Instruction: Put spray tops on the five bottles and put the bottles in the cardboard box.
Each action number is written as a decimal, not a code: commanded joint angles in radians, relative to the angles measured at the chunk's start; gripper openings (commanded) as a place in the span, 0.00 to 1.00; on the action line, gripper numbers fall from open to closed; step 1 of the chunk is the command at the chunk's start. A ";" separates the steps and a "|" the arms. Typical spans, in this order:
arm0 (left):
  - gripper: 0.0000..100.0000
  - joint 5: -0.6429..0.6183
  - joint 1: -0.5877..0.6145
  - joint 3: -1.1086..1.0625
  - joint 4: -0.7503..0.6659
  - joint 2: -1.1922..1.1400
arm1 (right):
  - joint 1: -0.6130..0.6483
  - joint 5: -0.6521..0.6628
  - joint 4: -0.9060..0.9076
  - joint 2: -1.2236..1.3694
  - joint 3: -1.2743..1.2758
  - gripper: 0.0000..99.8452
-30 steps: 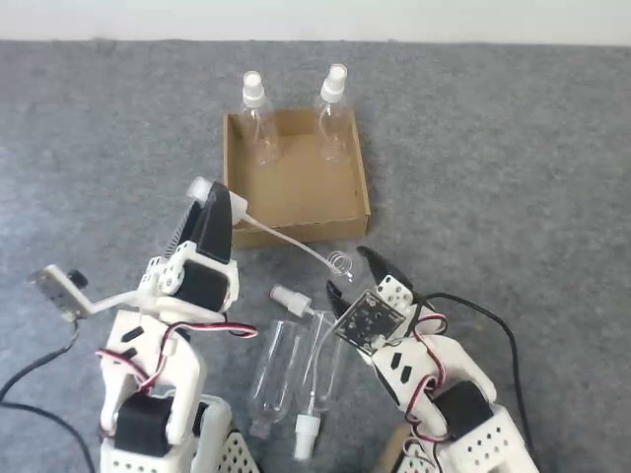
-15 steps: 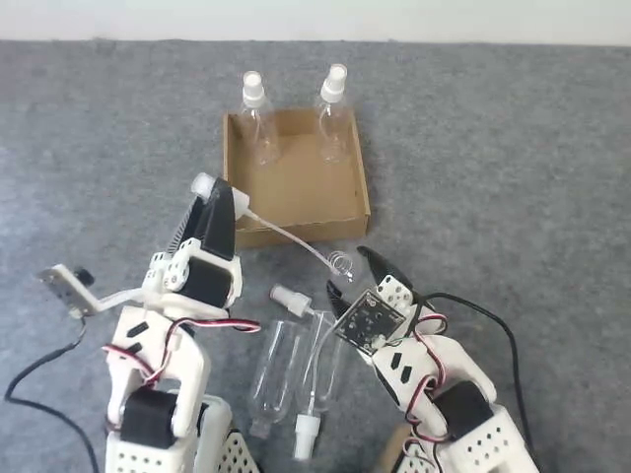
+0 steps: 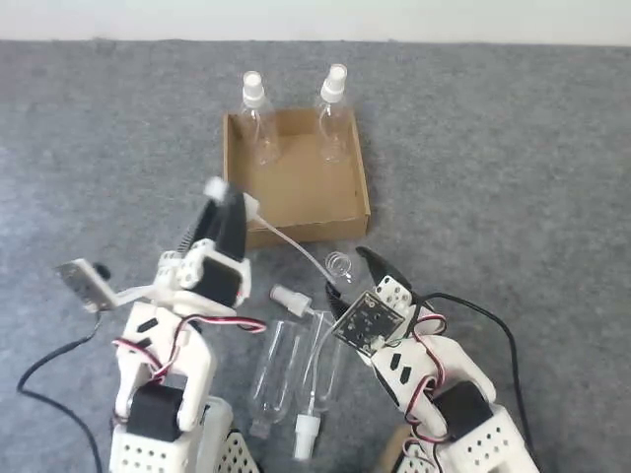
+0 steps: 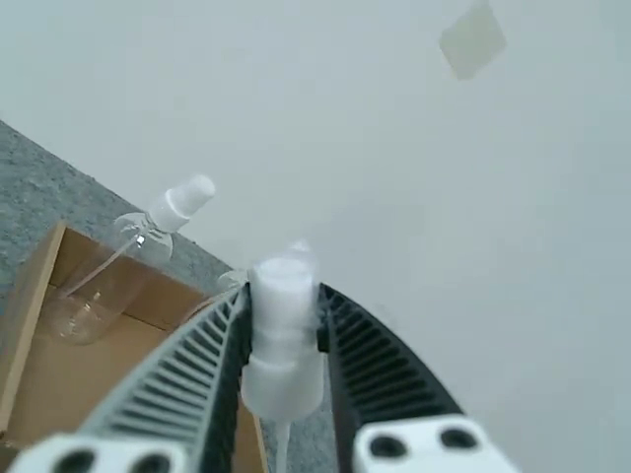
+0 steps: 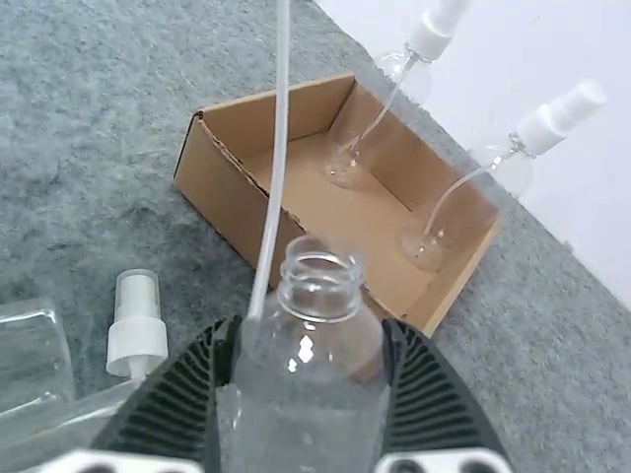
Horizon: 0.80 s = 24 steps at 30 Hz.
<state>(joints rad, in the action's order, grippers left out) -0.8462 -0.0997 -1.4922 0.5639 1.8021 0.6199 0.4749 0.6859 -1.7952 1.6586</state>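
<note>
My left gripper [image 3: 225, 197] [image 4: 283, 296] is shut on a white spray top [image 4: 283, 340], held in the air in front of the cardboard box [image 3: 296, 182]. Its long thin tube [image 3: 291, 241] [image 5: 276, 148] slants down to an open clear bottle [image 3: 339, 266] [image 5: 311, 394]. My right gripper [image 3: 347, 271] [image 5: 311, 335] is shut on that bottle, holding it upright. In the right wrist view the tube passes beside the bottle's neck, outside the mouth. Two bottles with spray tops [image 3: 254, 123] [image 3: 332, 113] stand at the back of the box.
Two clear bottles [image 3: 276, 370] [image 3: 320, 365] lie on the grey carpet between the arms. One loose spray top [image 3: 288, 299] [image 5: 135, 325] lies beyond them and another [image 3: 308, 434] at the near edge. The box's front wall [image 5: 232, 187] is close to the held bottle.
The left arm has swung a little to the right with the spray top, bringing it nearer the box's front. The right arm and its bottle have stayed put.
</note>
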 commanded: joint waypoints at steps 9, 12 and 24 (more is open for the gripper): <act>0.01 -0.115 0.120 0.124 -0.034 0.020 | 0.002 0.015 0.008 -0.021 -0.008 0.01; 0.01 -0.124 0.123 0.142 -0.031 0.020 | 0.004 0.015 0.008 -0.021 -0.008 0.01; 0.01 -0.092 0.049 0.143 0.095 0.020 | 0.001 0.015 0.008 -0.019 -0.008 0.01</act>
<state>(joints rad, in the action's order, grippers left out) -0.9597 -0.0046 -1.4062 0.5869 1.8021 0.6199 0.4764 0.6859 -1.7952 1.6586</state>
